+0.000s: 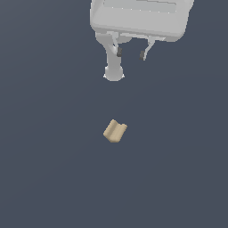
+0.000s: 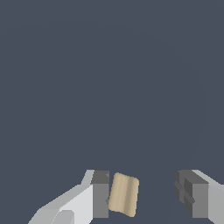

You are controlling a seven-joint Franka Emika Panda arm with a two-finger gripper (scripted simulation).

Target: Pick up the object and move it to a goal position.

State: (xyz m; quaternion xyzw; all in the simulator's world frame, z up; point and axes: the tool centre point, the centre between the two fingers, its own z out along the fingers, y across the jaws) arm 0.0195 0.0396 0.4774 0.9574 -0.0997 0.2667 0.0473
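Flat even light, shadowless, sharp, blocky render.

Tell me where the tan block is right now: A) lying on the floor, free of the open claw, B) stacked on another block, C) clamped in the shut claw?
A: the tan block lies alone on the floor, and the claw is open.
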